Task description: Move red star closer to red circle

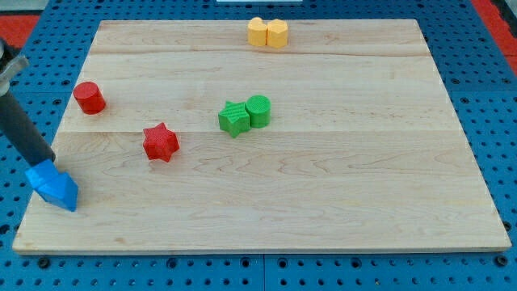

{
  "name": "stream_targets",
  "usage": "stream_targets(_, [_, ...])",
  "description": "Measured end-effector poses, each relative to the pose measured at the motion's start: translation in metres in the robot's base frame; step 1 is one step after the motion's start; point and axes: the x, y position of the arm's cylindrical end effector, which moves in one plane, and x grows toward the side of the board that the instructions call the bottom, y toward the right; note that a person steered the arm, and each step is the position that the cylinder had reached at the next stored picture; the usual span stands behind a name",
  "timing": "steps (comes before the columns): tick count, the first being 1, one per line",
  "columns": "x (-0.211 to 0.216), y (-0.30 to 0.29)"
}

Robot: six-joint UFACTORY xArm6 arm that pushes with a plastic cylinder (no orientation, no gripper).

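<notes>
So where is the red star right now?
The red star sits on the left part of the wooden board, below and to the right of the red circle and left of the two green blocks, touching nothing.

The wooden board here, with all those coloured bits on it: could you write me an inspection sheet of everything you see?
Surface: pale wooden board, flat, lying on a blue perforated base.
Job's things: red star at the view's left; red circle up and left of it, apart.
Clutter: green star touching green circle mid-board; two yellow blocks touching at the view's top edge; two blue blocks touching at the lower left.
Grippers: none; my tip sits at the blue blocks' top, left of the red star.
Cables: nothing seen.
Surroundings: red strip at the top right corner.
</notes>
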Motion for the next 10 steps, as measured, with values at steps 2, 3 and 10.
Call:
stream_targets(2, [0.014,0.026])
stream_targets(3, [0.014,0.112])
stream_targets(10, [-0.070,0.069])
